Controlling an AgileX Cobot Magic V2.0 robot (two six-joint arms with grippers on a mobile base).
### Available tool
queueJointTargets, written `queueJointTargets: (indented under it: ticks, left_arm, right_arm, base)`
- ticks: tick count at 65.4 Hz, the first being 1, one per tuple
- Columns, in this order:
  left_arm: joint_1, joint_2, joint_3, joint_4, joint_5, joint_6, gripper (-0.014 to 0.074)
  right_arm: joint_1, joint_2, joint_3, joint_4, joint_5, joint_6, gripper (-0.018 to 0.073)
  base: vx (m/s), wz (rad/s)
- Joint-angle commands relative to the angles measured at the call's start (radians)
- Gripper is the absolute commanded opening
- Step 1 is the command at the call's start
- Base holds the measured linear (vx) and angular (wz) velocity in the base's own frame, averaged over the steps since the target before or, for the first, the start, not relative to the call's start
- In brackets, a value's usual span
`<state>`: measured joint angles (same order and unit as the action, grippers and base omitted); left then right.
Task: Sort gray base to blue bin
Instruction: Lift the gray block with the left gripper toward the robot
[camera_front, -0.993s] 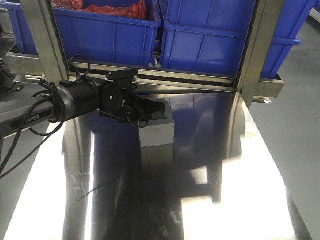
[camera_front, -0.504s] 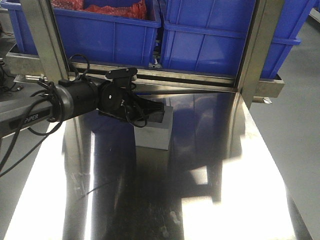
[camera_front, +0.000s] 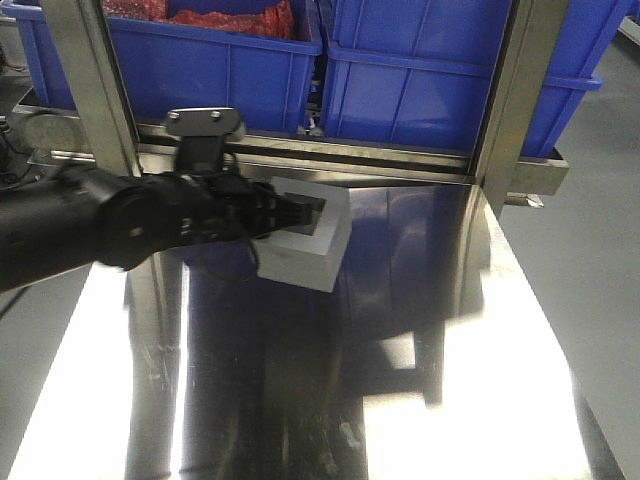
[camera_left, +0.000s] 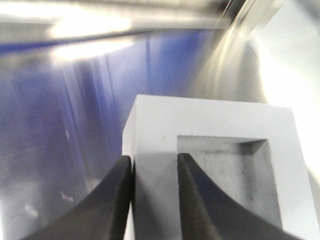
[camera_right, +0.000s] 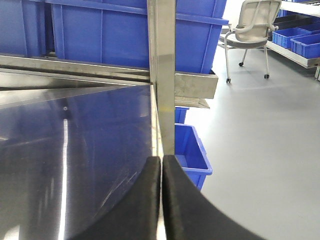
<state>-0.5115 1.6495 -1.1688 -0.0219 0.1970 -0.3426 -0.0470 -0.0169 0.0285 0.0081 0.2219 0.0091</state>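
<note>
The gray base (camera_front: 312, 248) is a pale block with a dark square recess in its top, hanging tilted just above the steel table (camera_front: 450, 350). My left gripper (camera_front: 300, 212) is shut on its near wall, one finger outside and one inside the recess. From the left wrist the base (camera_left: 210, 120) fills the lower right, with the left gripper (camera_left: 154, 160) clamping that wall. Two blue bins (camera_front: 220, 70) (camera_front: 440, 85) stand on the shelf right behind. The right gripper (camera_right: 161, 160) is shut on nothing, at the table's right edge.
Two steel uprights (camera_front: 90, 80) (camera_front: 515, 90) and a steel rail (camera_front: 380, 160) stand between the table and the bins. The left bin holds red material (camera_front: 230, 15). A small blue bin (camera_right: 192, 150) sits on the floor beside the table, and a chair (camera_right: 252, 25) stands farther off.
The left arm has rolled and pulled back to the left. The gray base has come up off the table and now tilts. The right arm has not moved.
</note>
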Motion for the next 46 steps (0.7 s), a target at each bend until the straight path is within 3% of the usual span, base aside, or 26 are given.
queueJointTargets:
  ticks: [1,13,46]
  left_arm:
    - [-0.003,-0.156,0.052,0.022,-0.121,-0.002,0.0146]
    - [-0.003,-0.371,0.193,0.09,-0.139,-0.003,0.0146]
    - [-0.003,-0.929,0.485,0.152,-0.122,-0.003,0.0146]
  right_arm:
    - [0.0,0.001,0.0,-0.008,-0.074,-0.009,-0.0005]
    - [0.0,0.001,0.0,-0.008,-0.074,-0.009,-0.0005]
    - [0.0,0.001,0.0,-0.008,-0.074,-0.009,-0.0005]
  base:
    - [0.0,0.0]
    - [0.0,0.0]
    - [0.0,0.0]
